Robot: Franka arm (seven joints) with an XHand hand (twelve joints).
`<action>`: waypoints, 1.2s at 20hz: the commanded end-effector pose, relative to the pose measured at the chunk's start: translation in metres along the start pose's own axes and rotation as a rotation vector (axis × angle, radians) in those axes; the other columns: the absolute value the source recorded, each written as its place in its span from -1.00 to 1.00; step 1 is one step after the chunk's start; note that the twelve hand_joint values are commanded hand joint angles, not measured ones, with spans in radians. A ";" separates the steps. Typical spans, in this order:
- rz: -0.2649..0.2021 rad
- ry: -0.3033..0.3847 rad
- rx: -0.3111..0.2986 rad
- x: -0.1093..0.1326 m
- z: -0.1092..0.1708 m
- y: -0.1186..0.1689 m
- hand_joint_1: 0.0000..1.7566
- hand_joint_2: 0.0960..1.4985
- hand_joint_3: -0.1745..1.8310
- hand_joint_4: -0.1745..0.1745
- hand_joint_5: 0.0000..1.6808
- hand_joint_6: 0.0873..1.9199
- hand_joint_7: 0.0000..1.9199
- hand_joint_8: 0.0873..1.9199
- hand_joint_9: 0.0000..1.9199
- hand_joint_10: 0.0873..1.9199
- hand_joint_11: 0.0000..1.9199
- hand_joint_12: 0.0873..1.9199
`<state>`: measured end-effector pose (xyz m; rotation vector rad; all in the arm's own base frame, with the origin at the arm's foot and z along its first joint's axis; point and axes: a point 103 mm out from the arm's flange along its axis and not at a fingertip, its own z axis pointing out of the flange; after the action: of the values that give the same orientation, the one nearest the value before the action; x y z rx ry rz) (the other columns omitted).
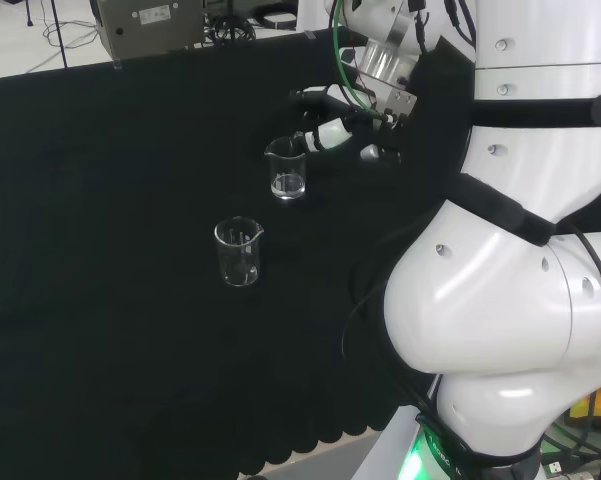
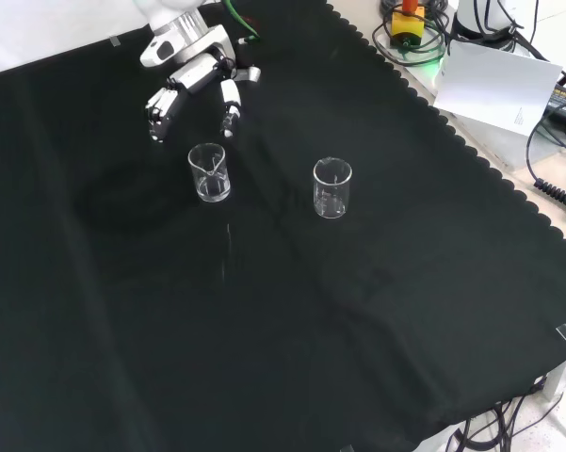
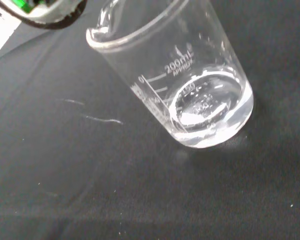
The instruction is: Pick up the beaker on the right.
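Two clear beakers stand upright on the black cloth, well apart. From the front view I see the hand just above the left beaker, fingers fairly straight and spread, holding nothing and not touching the glass. In the head view that same beaker is the farther, right-hand one, beside the fingers, with the other beaker nearer me. My wrist view gives what neither does: printed graduations and a pouring lip on it (a little clear liquid inside). Cables and a white sheet lie past the cloth's scalloped edge.
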<state>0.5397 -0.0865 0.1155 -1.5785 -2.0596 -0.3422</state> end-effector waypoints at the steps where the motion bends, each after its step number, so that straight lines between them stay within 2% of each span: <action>1: -0.070 0.073 -0.002 -0.009 0.017 0.006 -0.12 -0.34 -0.28 -0.15 -0.54 -1.00 -0.77 -0.38 -0.63 -0.39 -0.95 0.47; 6: -0.099 0.103 -0.003 -0.011 0.033 0.008 -0.09 -0.34 -0.26 -0.14 -0.53 -1.00 -0.77 -0.39 -0.63 -0.40 -0.97 0.47; 10: -0.105 0.118 0.014 -0.013 0.043 0.011 -0.10 -0.36 -0.24 -0.13 -0.52 -1.00 -0.77 -0.40 -0.64 -0.41 -1.00 0.48; 16: -0.112 0.128 0.001 -0.014 0.054 0.014 -0.09 -0.38 -0.24 -0.11 -0.52 -1.00 -0.78 -0.41 -0.65 -0.41 -1.00 0.47; 24: -0.108 0.174 -0.009 -0.017 0.065 0.017 -0.04 -0.39 -0.23 -0.10 -0.50 -1.00 -0.77 -0.41 -0.65 -0.42 -1.00 0.45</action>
<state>0.5419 -0.0653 0.0529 -1.4016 -2.0291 -0.4866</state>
